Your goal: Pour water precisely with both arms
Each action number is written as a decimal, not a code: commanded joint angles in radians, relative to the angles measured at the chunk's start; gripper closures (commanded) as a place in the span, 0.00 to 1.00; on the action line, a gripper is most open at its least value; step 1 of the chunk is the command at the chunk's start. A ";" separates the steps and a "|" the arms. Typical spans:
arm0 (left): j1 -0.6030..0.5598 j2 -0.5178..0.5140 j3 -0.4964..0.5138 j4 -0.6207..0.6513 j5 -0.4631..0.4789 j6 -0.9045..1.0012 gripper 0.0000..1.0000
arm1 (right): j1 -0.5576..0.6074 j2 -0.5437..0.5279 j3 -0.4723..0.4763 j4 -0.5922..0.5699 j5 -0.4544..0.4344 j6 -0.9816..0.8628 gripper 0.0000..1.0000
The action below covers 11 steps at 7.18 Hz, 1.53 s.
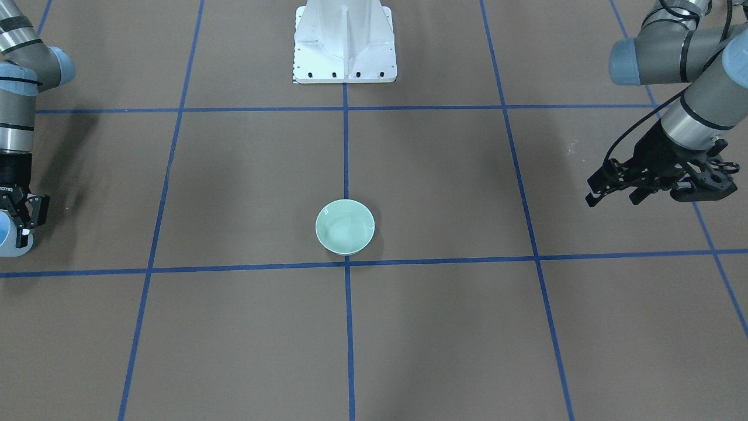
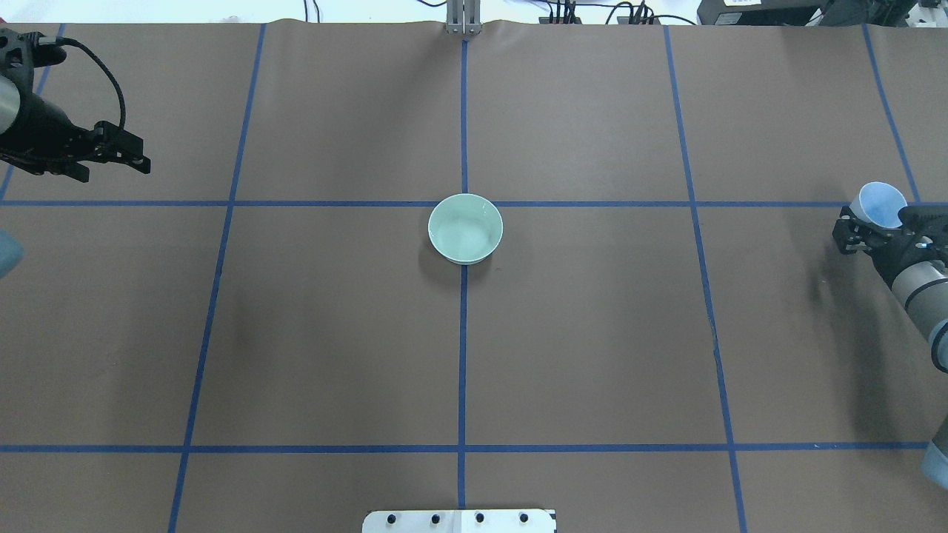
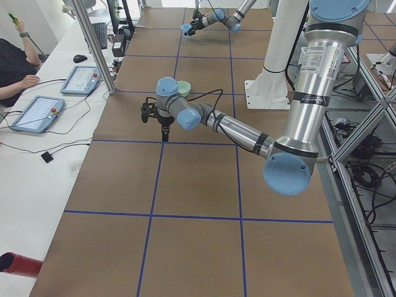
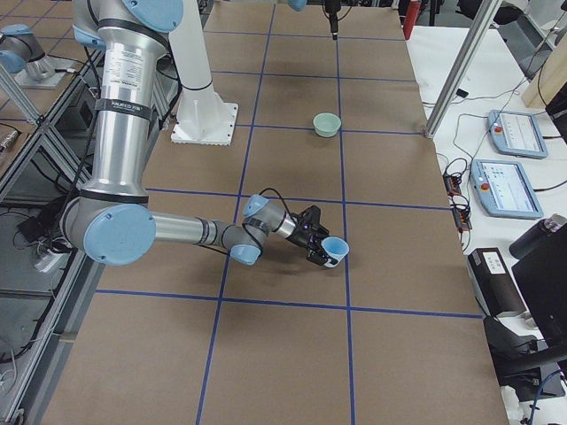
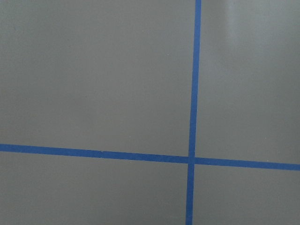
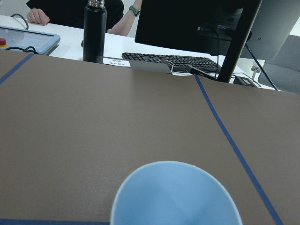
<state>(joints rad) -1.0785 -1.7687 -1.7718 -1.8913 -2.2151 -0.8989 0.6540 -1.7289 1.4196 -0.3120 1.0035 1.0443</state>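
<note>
A pale green bowl (image 1: 345,227) (image 2: 465,229) stands on the brown table at the crossing of the blue tape lines, far from both arms. My right gripper (image 2: 878,220) (image 1: 20,225) is shut on a light blue cup (image 2: 878,203) (image 4: 335,251) at the table's right side. The cup is tilted, with its mouth towards the far edge, and its rim fills the bottom of the right wrist view (image 6: 176,197). My left gripper (image 2: 115,172) (image 1: 610,200) hovers open and empty over the table's left side. The left wrist view shows only table and tape.
The white bolted pedestal (image 1: 345,41) stands at the robot's side of the table. Past the far edge are a black bottle (image 6: 94,30), a keyboard (image 6: 171,61), tablets (image 3: 79,78) and seated operators. A red cylinder (image 3: 18,265) lies near the left end.
</note>
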 commanded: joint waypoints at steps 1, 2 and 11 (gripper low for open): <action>0.000 0.000 0.000 0.000 0.000 0.000 0.00 | -0.001 0.005 -0.016 0.024 0.001 -0.001 1.00; 0.000 0.000 0.002 0.000 0.000 0.000 0.00 | -0.001 0.005 -0.014 0.024 0.001 -0.001 1.00; 0.000 0.000 0.005 0.001 0.000 0.002 0.00 | 0.006 -0.115 0.139 0.025 0.012 -0.085 0.00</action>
<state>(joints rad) -1.0784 -1.7684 -1.7672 -1.8903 -2.2151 -0.8974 0.6585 -1.8166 1.5203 -0.2863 1.0113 0.9893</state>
